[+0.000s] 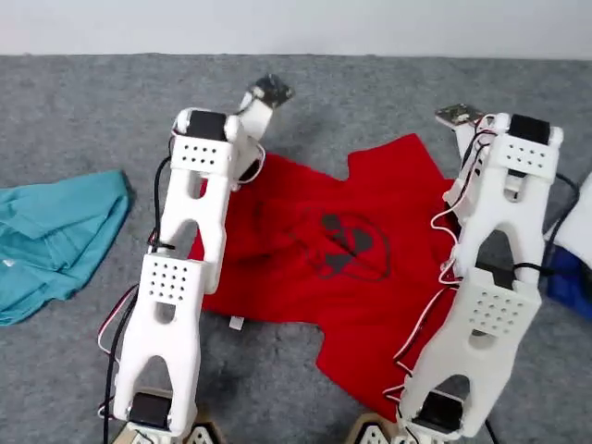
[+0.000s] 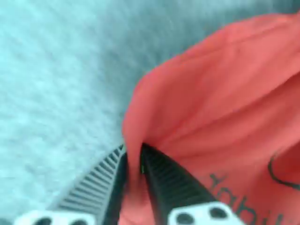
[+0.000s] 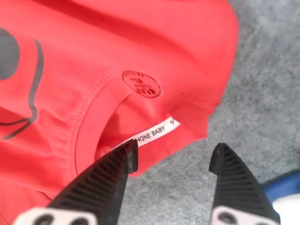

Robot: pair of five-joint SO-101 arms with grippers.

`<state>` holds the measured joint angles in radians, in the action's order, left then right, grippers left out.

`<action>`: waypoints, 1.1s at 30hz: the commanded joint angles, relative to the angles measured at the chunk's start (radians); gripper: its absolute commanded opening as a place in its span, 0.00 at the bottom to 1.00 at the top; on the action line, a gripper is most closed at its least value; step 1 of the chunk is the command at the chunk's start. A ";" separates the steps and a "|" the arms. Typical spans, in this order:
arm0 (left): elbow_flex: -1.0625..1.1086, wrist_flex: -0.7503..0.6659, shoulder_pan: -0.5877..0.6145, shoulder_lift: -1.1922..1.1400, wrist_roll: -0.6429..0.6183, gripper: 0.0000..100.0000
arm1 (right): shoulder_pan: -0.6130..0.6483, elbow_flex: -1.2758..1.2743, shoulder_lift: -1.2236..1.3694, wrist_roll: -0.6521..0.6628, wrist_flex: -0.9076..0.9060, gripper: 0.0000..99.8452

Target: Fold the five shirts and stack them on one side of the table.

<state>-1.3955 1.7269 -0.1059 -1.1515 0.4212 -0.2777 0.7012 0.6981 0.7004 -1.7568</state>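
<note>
Starting at the left gripper (image 2: 133, 152): its ribbed fingers (image 2: 164, 178) are pinched almost together, with a fold of the red shirt (image 2: 220, 93) squeezed between them. That's a firm bite, right at the garment's edge, with the grey surface (image 2: 56, 70) just beyond. A scrap of dark lettering (image 2: 234, 199) sits on the cloth beside one finger, cut off and unreadable.

Over to the right gripper (image 3: 176, 152): spread wide and holding nothing, it hangs just above the shirt's neck opening (image 3: 117, 122). One fingertip is over the collar rim, the other over bare surface just off the cloth.

This wrist view gives the fine detail. A small white neck label (image 3: 152, 133) with dark print is sewn inside the collar, and a round stamp (image 3: 140, 83) is printed on the fabric beside it.

The high view adds the layout. The red shirt lies spread on the surface between the two arms, rumpled, with a dark graphic (image 1: 347, 245) on its chest. The left arm is at one edge of it, the right arm at the collar end. A teal shirt (image 1: 55, 231) lies bunched well beyond the left arm, apart from the red one. A blue cloth (image 1: 566, 287) and something white (image 1: 583, 222) sit at the picture's edge beside the right arm.
</note>
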 commanded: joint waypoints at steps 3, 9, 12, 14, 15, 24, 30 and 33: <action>-0.071 -0.166 0.020 0.011 0.009 0.01 | 0.005 0.005 -0.070 0.000 -0.045 0.25; -0.070 -0.373 0.078 0.009 -0.057 0.02 | -0.016 0.005 -0.070 0.000 -0.045 0.25; -0.070 -0.423 0.117 0.009 -0.054 0.02 | -0.021 0.005 -0.071 0.000 -0.045 0.25; -0.062 -0.422 0.133 0.008 -0.054 0.05 | -0.015 0.003 -0.071 0.000 -0.045 0.25; -0.053 -0.422 0.137 0.008 -0.054 0.07 | -0.013 0.002 -0.070 0.002 -0.045 0.26; -0.044 -0.272 0.120 0.009 0.046 0.11 | 0.090 -0.127 -0.076 0.006 -0.045 0.39; -0.099 -0.255 0.163 0.021 0.028 0.11 | 0.194 -0.269 -0.257 0.060 -0.044 0.43; -0.183 -0.163 0.189 0.021 -0.005 0.11 | 0.259 -0.388 -0.400 0.089 -0.044 0.43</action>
<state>-1.4830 1.4845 0.0598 -1.1577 0.4457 -0.0752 0.3882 0.4634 0.7541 -1.7568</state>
